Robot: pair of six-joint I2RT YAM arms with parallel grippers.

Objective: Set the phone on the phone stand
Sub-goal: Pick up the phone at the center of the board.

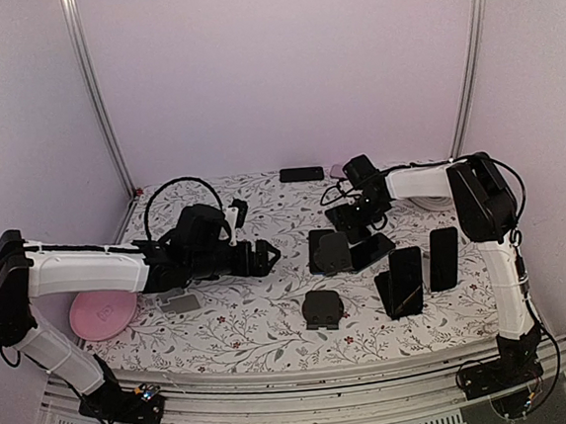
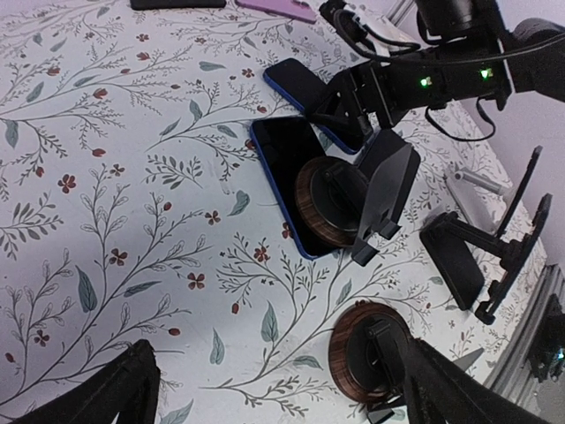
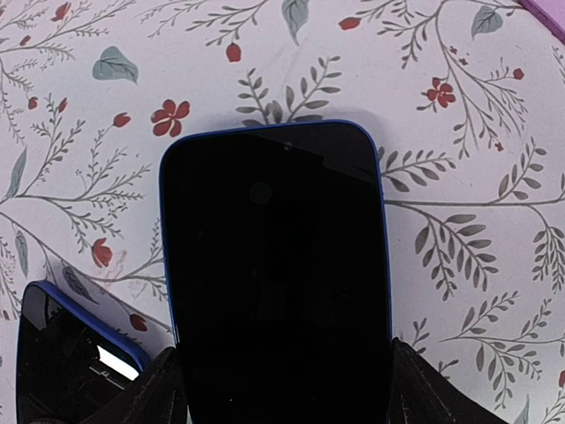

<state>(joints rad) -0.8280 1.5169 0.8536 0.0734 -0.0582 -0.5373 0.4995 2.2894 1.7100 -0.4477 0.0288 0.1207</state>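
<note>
A black phone with a blue rim lies on the flowered table, and my right gripper is shut on its two long edges at the near end. The left wrist view shows that same phone under the right gripper, at the back of the table. An empty phone stand with a round wooden base stands by my left gripper's right finger. My left gripper hovers open over bare cloth, holding nothing.
A second blue-rimmed phone lies flat with another wooden-based stand at its near end. Two upright stands carrying phones are at the right. A pink plate sits at the left, and a black bar by the back wall.
</note>
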